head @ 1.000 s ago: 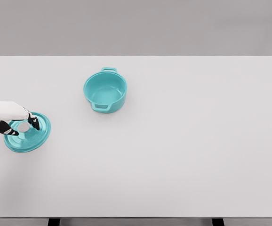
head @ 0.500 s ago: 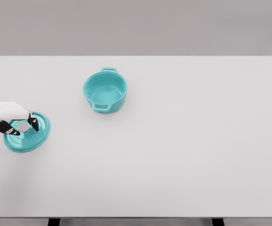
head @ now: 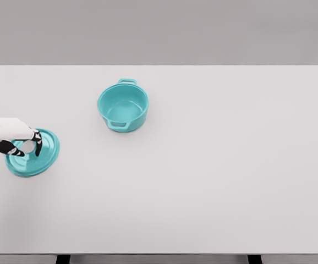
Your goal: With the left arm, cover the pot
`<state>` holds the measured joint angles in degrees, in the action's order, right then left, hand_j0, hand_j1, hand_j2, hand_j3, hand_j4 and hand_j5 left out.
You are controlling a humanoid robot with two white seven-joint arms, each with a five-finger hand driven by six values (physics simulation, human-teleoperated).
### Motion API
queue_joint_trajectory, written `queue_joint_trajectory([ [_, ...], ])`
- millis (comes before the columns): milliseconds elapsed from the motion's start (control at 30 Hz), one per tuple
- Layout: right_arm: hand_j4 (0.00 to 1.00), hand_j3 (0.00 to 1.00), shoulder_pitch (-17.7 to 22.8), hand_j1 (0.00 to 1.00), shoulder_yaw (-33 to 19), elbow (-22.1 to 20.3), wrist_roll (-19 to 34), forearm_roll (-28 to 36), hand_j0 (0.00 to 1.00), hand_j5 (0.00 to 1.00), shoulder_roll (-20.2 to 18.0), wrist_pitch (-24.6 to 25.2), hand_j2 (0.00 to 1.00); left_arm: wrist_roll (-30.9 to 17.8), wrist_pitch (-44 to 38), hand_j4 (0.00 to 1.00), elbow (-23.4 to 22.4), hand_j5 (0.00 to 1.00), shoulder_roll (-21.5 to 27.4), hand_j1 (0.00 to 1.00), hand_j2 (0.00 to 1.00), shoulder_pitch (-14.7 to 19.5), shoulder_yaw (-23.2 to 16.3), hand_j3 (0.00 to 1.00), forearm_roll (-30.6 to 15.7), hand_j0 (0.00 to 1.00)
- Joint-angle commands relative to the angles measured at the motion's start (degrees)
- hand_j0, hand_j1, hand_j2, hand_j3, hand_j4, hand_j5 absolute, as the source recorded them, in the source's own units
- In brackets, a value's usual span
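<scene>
The left hand [head: 7,136] reaches in from the left edge, fingers curled around the knob of the teal lid [head: 35,158] near the table's [head: 214,181] left edge. The uncovered pot [head: 123,106] sits upright, well apart, its 2 handles aligned near-to-far.

White table [head: 214,181] spans view; plain grey wall [head: 159,30] behind; dark legs at bottom edge.

Teal lid [head: 35,157] in the left hand [head: 16,138], now slightly higher and flatter than before.
</scene>
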<state>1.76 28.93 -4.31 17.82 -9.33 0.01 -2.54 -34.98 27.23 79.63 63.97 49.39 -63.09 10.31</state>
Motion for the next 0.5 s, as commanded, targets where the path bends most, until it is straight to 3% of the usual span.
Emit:
queue_joint_trajectory([
  [0, 1.0, 1.0, 0.0, 1.0, -0.02, 0.01, 0.02, 0.01, 1.0, 1.0, -0.01, -0.01, 1.0, -0.02, 0.37, 0.41, 0.17, 0.41, 0.1, 0.41, 0.41, 0.09, -0.02, 0.41, -0.2, 0.41],
  [467, 1.0, 1.0, 0.0, 1.0, -0.02, 0.01, 0.02, 0.01, 1.0, 1.0, -0.01, -0.01, 1.0, -0.02, 0.46, 0.4, 1.58, 0.4, -1.39, 0.4, 0.4, 4.75, 0.16, 0.4, -0.29, 0.4],
])
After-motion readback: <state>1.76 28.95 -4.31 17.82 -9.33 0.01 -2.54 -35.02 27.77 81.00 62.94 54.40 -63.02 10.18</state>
